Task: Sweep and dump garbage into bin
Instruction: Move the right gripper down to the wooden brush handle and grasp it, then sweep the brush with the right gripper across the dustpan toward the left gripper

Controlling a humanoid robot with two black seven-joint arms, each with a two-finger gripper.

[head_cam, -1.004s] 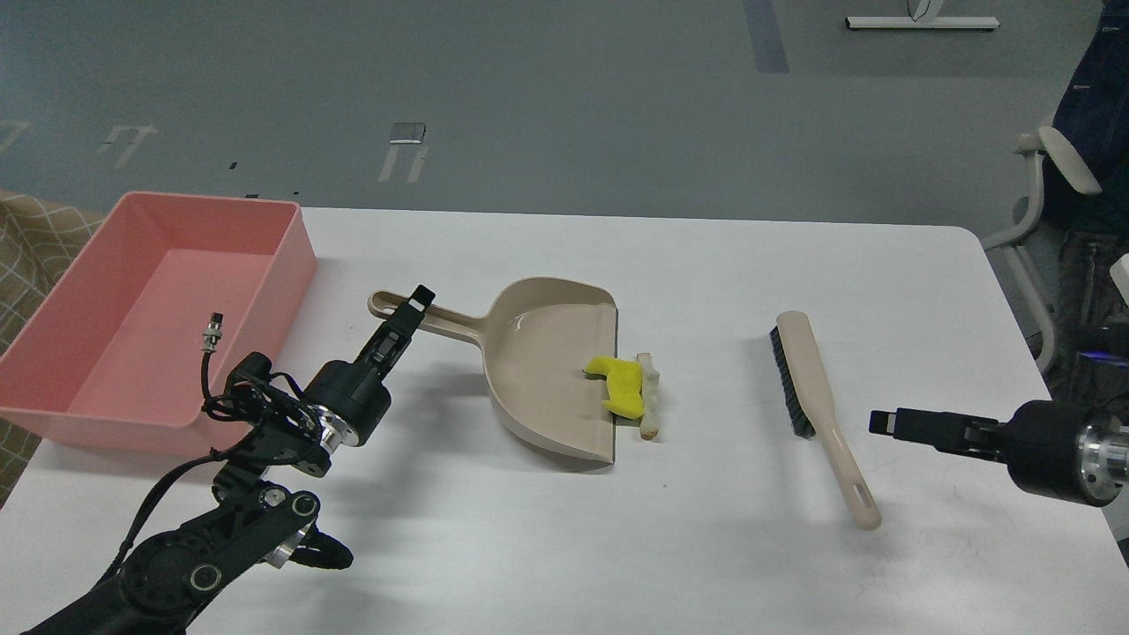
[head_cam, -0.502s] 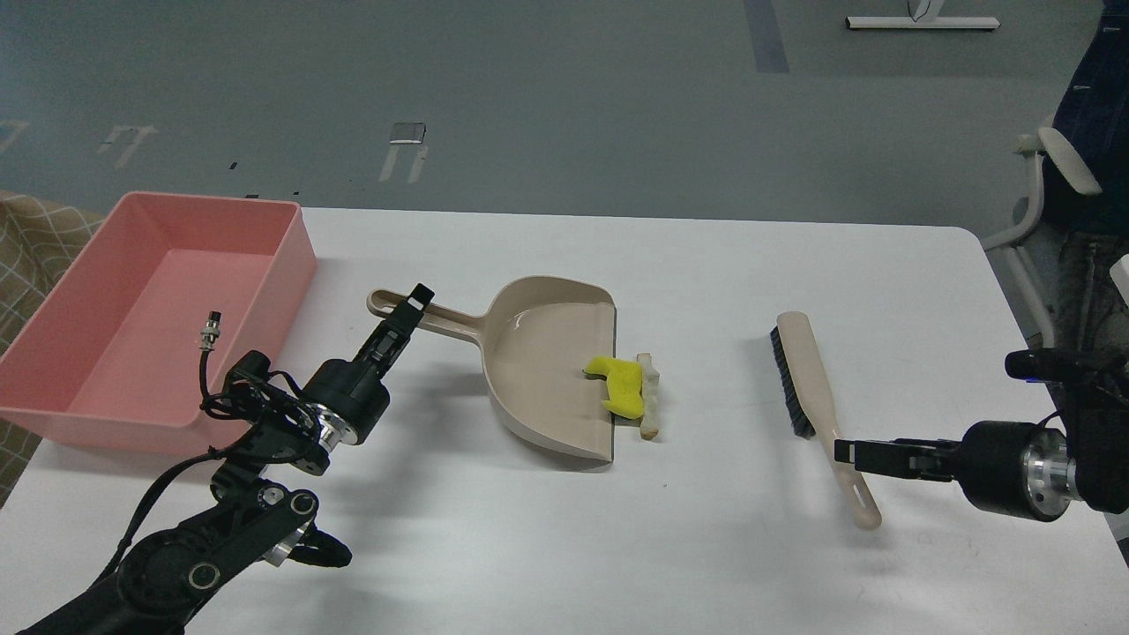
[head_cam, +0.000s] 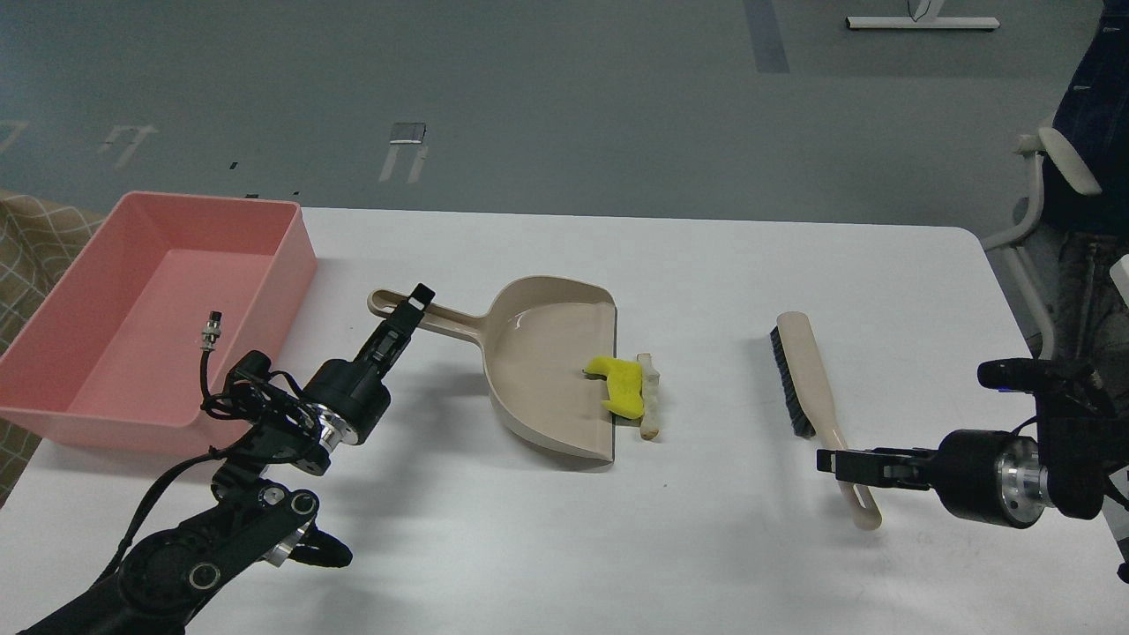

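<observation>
The yellow spongy chunk (head_cam: 621, 384) lies across the front lip of the beige dustpan (head_cam: 542, 362), and the pale cream strip (head_cam: 650, 397) lies on the table just right of it, touching it. The salmon-pink bin (head_cam: 295, 265) stands at the far left and looks empty. My left gripper (head_cam: 414, 302) sits over the dustpan's handle (head_cam: 445, 322); its fingers are dark and I cannot tell them apart. The beige brush (head_cam: 807, 370) lies on the table to the right. My right gripper (head_cam: 827, 461) reaches across the brush's handle (head_cam: 863, 510) from the right; its grip is unclear.
The white table (head_cam: 706, 265) ends close behind the bin and the dustpan. An office chair (head_cam: 1054, 168) stands off the table's right side. A checked cloth (head_cam: 35, 238) lies left of the bin.
My right gripper has moved down and left, from beside the brush handle to across it. The left arm, dustpan, scraps and brush have not moved.
</observation>
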